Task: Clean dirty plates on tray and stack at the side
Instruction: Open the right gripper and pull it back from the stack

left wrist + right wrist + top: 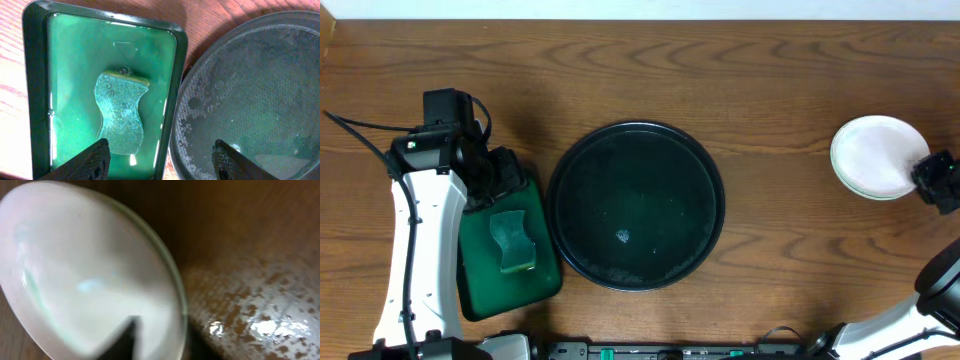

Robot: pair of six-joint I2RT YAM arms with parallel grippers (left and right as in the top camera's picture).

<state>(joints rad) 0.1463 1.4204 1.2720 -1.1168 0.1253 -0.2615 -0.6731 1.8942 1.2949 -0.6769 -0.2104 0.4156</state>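
- White plates (pixel 872 155) sit stacked on the wooden table (pixel 770 80), well right of the black tray (pixel 635 190), which holds no plate.
- Right gripper (pixel 932 178) is at the stack's right rim. Whether it clasps that rim or is clear of it I cannot tell; the wrist view is blurred.
- Left gripper (pixel 162 162) hangs over the green tray (pixel 35 75) near the sponge (pixel 120 112), jaws spread, nothing between them.
- Step in hand, I judge: leaving the top plate. Spread the jaws fully, then back off rightward and level, so the rim is not dragged.
- Stack has its top plate tilted up at the right, faces up; being round, it has no long axis.
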